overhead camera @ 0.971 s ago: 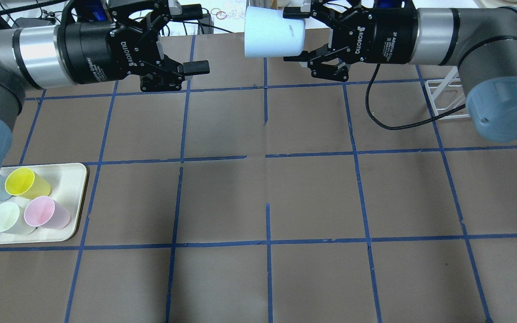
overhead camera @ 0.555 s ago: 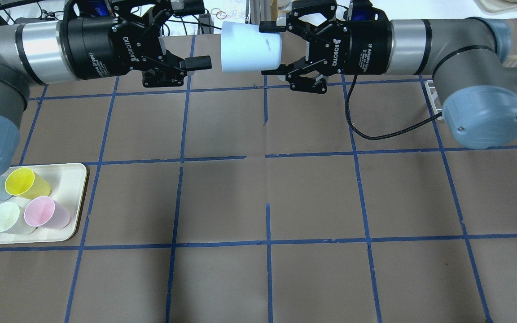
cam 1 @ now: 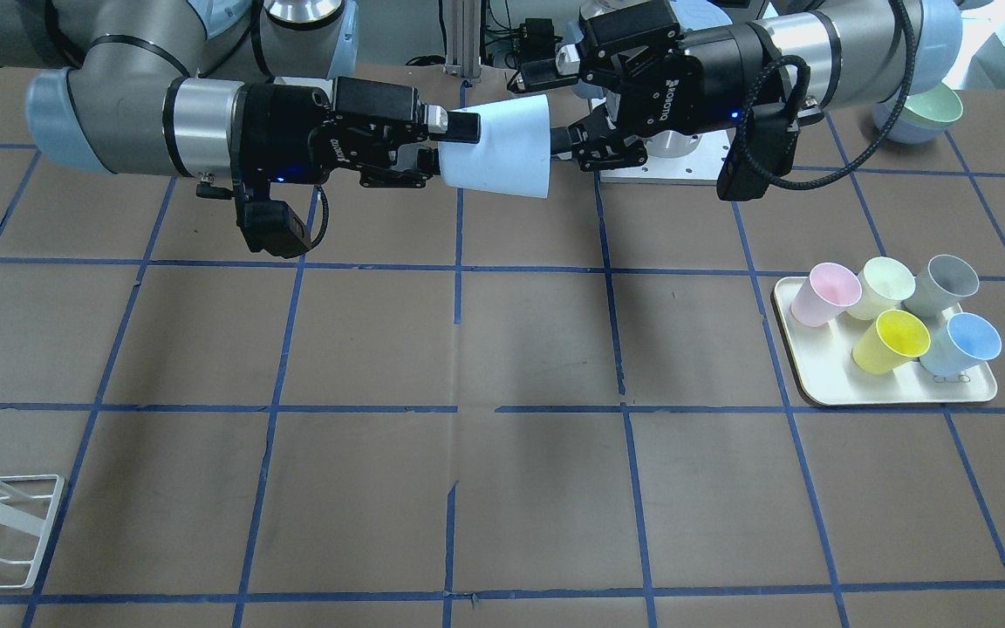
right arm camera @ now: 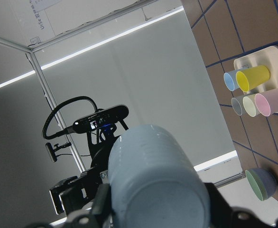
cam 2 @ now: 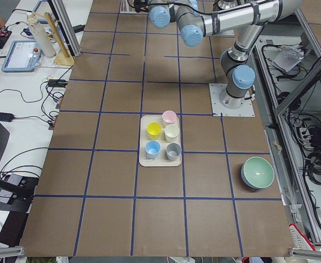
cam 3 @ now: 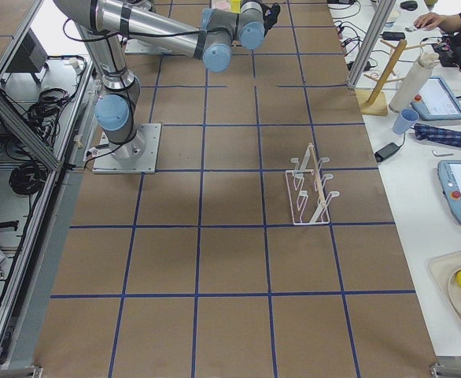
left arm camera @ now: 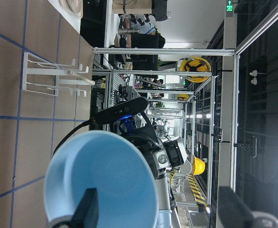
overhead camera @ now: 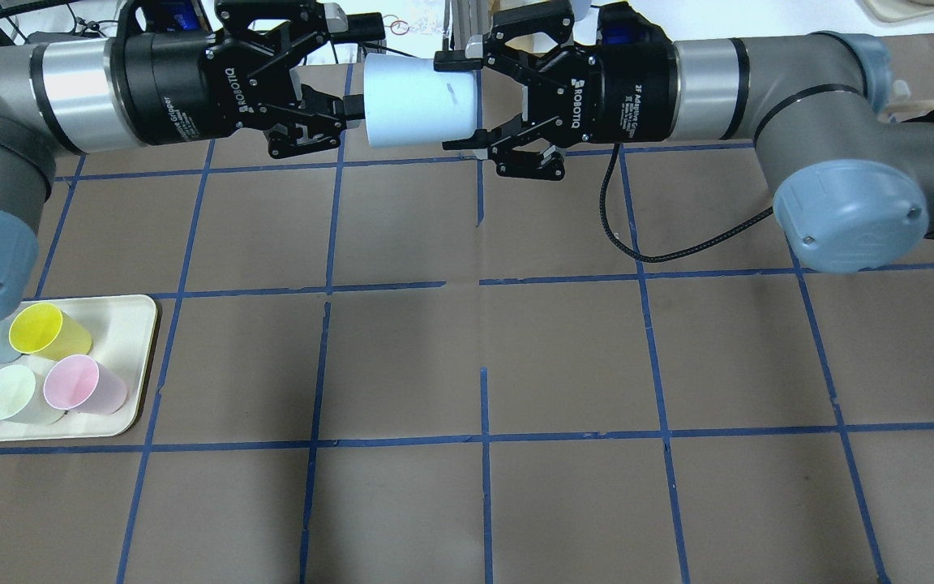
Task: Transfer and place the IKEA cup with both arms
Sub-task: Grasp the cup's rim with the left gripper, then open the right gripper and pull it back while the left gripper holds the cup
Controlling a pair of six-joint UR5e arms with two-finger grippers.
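Handover half done; right fingers [overhead camera: 452,60] pinching cup [overhead camera: 418,109] near base, holding it sideways above counter [overhead camera: 402,357]; left fingers [overhead camera: 349,106] spread, straddling rim, one at mouth; remaining, likely: left pinching, right releasing, placing.

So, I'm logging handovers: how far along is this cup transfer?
Done: the right claw holds the cup aloft by its base, mouth towards the other arm. In hand: the open left claw sits at the rim, not yet closed. Left: grip, release, set it down.
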